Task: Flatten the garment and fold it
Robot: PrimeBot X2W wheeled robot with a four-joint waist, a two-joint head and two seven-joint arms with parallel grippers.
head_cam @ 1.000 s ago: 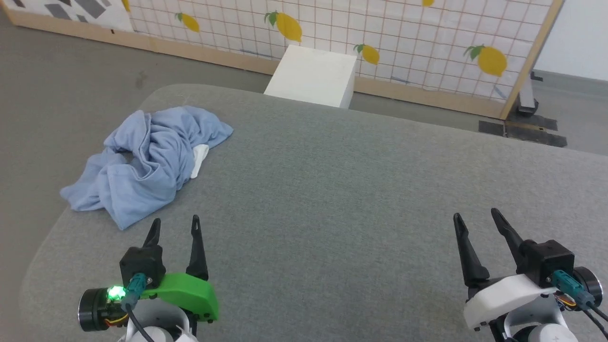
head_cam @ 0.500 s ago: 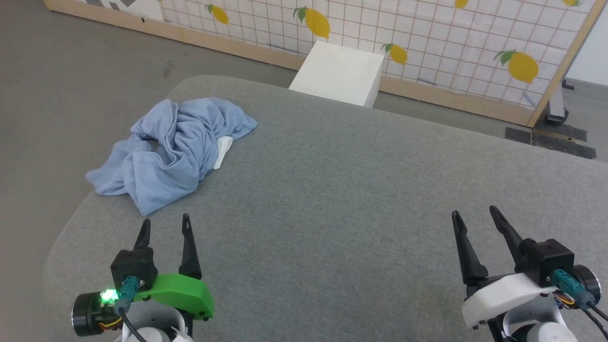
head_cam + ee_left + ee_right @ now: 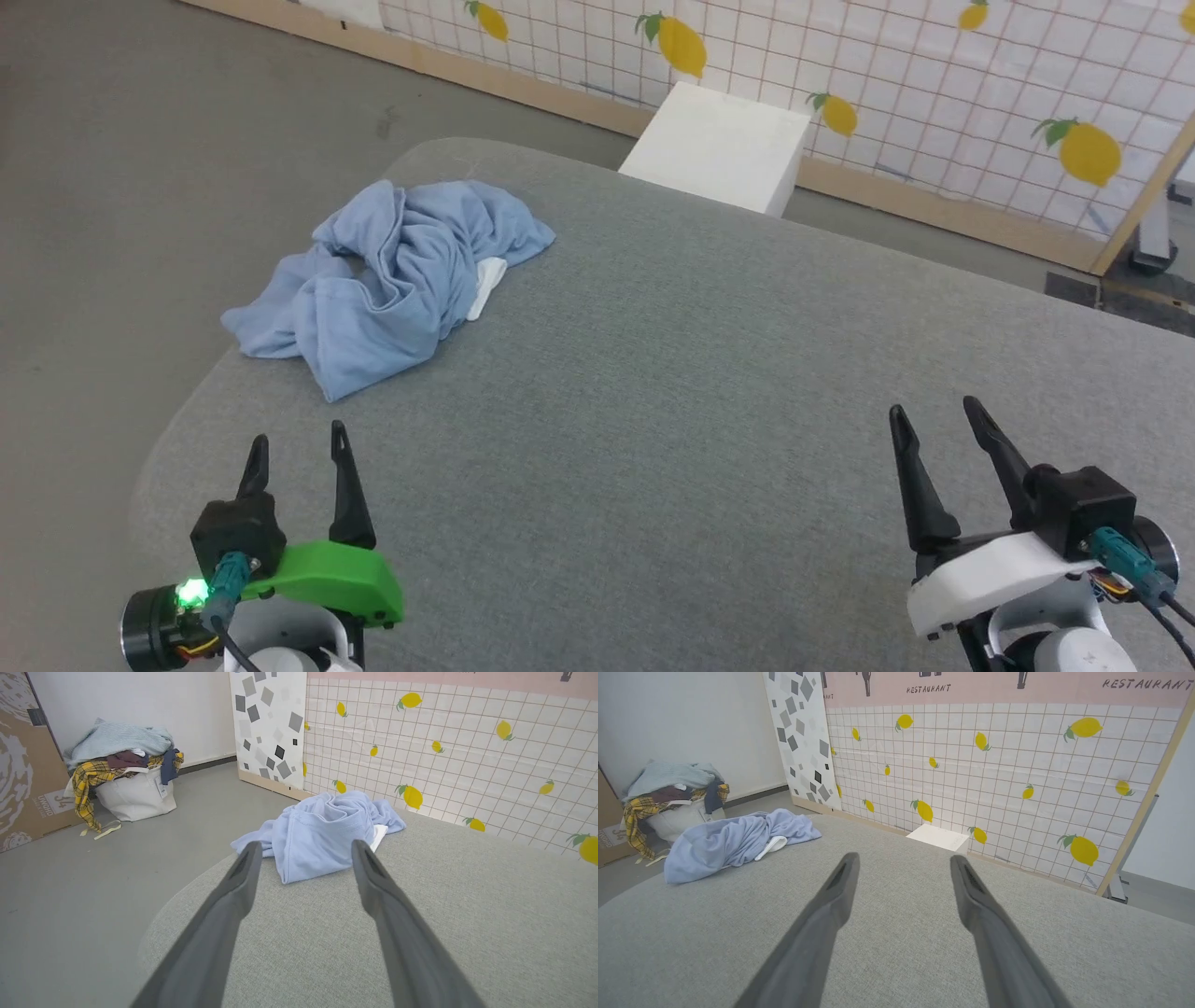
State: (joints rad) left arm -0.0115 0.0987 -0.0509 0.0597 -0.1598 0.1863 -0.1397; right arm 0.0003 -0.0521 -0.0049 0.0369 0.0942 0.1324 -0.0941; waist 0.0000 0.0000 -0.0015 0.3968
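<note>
The garment [image 3: 392, 280] is a light blue shirt lying crumpled in a heap at the table's far left corner, with a strip of white lining [image 3: 485, 285] showing at its right side. The left wrist view looks straight at the garment [image 3: 322, 830], and the right wrist view has the garment [image 3: 733, 842] off to its left. My left gripper [image 3: 296, 446] hovers open above the table near its front left edge, a short way in front of the heap. At the front right, my right gripper [image 3: 934, 416] is open and far from the cloth.
The grey fabric-covered table [image 3: 672, 392] has rounded corners and drops off at the left edge. A white box [image 3: 724, 145] stands on the floor behind it, before a lemon-patterned partition [image 3: 934, 75]. A bag heaped with clothes [image 3: 126, 774] sits on the floor at far left.
The head camera has turned left, so the garment and table sit further right in the picture. Both grippers stay open, and the left one looks slightly lower and further left.
</note>
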